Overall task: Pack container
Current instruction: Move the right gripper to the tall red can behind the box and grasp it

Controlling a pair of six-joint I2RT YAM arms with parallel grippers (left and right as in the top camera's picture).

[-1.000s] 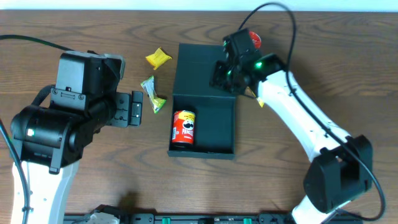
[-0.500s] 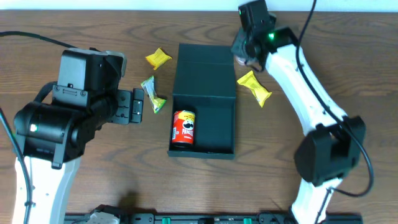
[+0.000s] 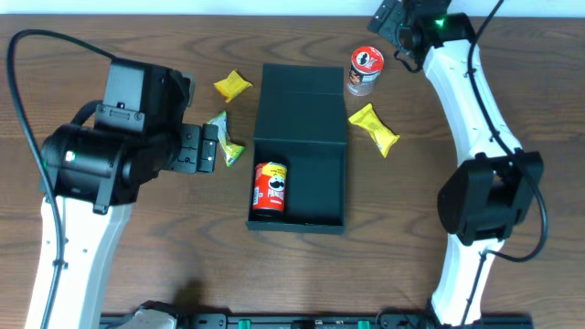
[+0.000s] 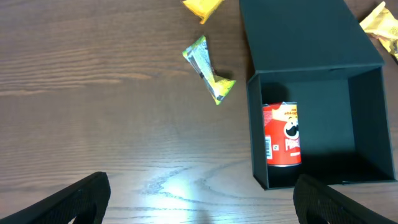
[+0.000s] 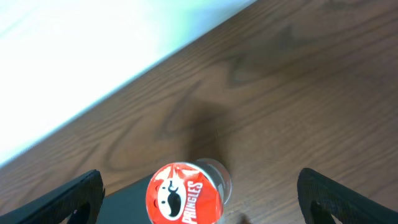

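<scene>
The container (image 3: 315, 178) is a dark teal box in mid-table, its flap lid (image 3: 302, 99) lying open toward the far side. One red chip can (image 3: 270, 188) lies inside at the left; in the left wrist view this can (image 4: 283, 134) rests against the box's wall (image 4: 254, 140). A second red can (image 3: 365, 70) stands upright on the table by the lid's far right corner. My right gripper (image 3: 391, 22) is open and lifted off it; the can's top (image 5: 185, 194) shows between the wide-spread fingers. My left gripper (image 3: 207, 148) is open and empty, left of the box.
A green-yellow snack packet (image 3: 224, 139) lies just ahead of my left gripper. Yellow packets lie at the lid's far left (image 3: 232, 85) and to the right of the box (image 3: 374, 128). The table's far edge (image 5: 93, 93) runs close behind the standing can.
My right gripper moved from over the lid's corner past the second can toward the far edge. The left arm shifted slightly right.
</scene>
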